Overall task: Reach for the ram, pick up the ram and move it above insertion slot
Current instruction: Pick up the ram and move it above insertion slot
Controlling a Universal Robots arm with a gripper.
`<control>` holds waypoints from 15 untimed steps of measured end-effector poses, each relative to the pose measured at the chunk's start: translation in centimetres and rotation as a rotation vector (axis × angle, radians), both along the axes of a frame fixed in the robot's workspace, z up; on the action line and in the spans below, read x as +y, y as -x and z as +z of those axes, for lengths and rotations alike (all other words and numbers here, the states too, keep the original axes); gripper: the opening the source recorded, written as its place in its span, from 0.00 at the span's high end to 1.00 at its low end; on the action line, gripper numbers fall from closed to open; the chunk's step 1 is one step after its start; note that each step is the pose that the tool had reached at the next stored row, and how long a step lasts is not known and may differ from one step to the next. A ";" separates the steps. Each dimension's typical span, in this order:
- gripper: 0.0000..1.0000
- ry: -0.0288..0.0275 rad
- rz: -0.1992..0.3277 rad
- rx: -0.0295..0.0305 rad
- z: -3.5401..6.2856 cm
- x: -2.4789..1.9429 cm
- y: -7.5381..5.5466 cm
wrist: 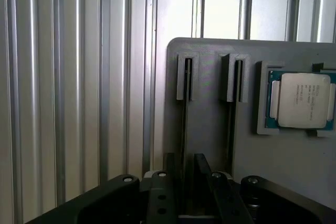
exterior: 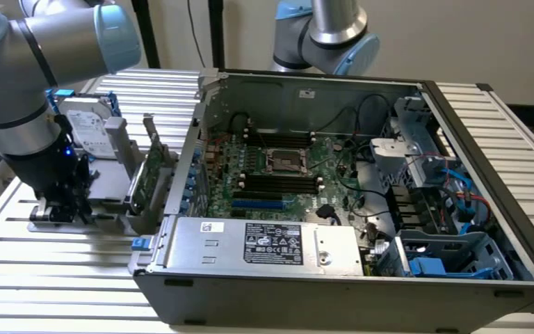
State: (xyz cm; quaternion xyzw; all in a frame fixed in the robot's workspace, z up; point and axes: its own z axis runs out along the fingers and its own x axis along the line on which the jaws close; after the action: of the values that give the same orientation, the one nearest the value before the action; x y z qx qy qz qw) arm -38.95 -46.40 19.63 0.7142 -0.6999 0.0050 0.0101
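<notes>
The ram (wrist: 185, 108) stands on edge in a narrow slot of the grey holder (wrist: 210, 129), so I see only its thin dark top edge. My gripper (wrist: 186, 158) is right over it, partly closed, with one finger (wrist: 170, 174) on each side of the stick and a small gap to it. From the exterior view the gripper (exterior: 58, 209) is down at the holder (exterior: 109, 202) on the exterior view's left, outside the computer case. The black insertion slots (exterior: 281, 182) lie on the motherboard (exterior: 277, 174) inside the case.
A second slot (wrist: 233, 108) runs beside the ram's. A processor chip (wrist: 302, 100) sits in the holder's recess. A hard drive (exterior: 91, 129) and a tall green card (exterior: 151, 167) stand in the holder. The open case (exterior: 341, 278) has a power supply (exterior: 267, 243) at its front.
</notes>
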 end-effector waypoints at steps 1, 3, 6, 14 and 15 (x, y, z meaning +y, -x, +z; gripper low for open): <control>0.73 0.0000 0.000 0.0003 0.00 0.01 0.0; 0.80 0.0002 0.000 0.0014 0.01 0.00 0.0; 0.86 0.0001 0.000 0.0047 0.01 0.01 0.0; 0.86 0.0001 0.000 0.0164 0.18 0.01 -0.1; 0.86 0.0001 0.000 0.0175 0.25 0.01 -0.1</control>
State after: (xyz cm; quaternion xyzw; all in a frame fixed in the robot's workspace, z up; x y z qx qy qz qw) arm -38.88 -46.40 19.88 0.7142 -0.6997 -0.0012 0.0163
